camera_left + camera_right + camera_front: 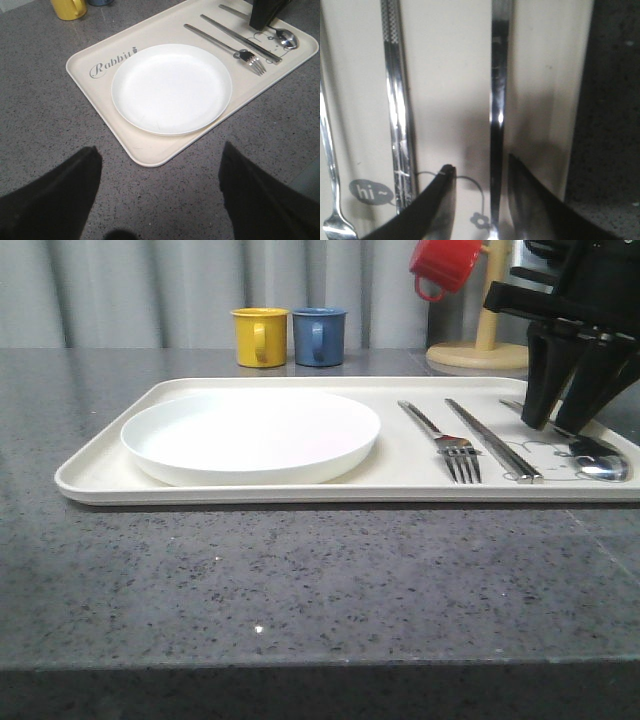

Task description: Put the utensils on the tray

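My right gripper hangs spread, astride the spoon handle. Plate, fork, chopsticks and spoon lie on the tray. My left gripper is spread over the worktop.

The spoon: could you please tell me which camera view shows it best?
The left wrist view: the spoon lies on the tray, bowl and most of the handle visible. The front view shows its bowl, the right claw covering the handle. The right wrist view shows mostly the handle.
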Tool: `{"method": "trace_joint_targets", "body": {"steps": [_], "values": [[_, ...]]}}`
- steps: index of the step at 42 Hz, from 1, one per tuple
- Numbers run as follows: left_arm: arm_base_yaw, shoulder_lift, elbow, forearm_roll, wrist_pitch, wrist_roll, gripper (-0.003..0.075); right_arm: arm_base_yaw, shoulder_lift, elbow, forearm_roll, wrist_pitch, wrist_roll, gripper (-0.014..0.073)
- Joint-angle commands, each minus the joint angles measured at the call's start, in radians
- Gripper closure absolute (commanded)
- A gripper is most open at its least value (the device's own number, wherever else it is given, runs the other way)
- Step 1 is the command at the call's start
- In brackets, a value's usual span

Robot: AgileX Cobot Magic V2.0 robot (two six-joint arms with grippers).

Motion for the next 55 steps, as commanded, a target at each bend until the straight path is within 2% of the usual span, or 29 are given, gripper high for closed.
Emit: {"method": "trace_joint_targets", "body": {"steps": [1,12,22,31,42,55], "values": [[-0.007,0.002,-0.025,0.009,-0.071,-0.007,0.0229,-0.002,-0.048,-0.025,0.006,-0.032,-0.005,0.0263],[-0.007,0.002,-0.025,0.009,-0.071,-0.007,0.0229,0.026,-0.182,-0.021,-0.003,-0.081,-0.115,0.0263],[-0.007,0.002,-0.025,0.009,-0.071,-0.007,0.0229,0.165,-0.452,0.087,-0.053,-0.139,-0.239,0.0263],[-0.007,0.002,-0.025,0.009,-0.071,-0.007,0.0229,0.237,-0.71,0.242,-0.121,-0.132,-0.239,0.0263],[-0.007,0.002,-0.025,0.009,-0.071,-0.007,0.0229,0.237,-1.054,0.482,-0.142,-0.132,-0.239,0.0263],[-0.007,0.002,-0.025,0.009,-0.071,-0.007,0.0229,0.234,-1.381,0.642,-0.134,-0.132,-0.207,0.0263]]}}
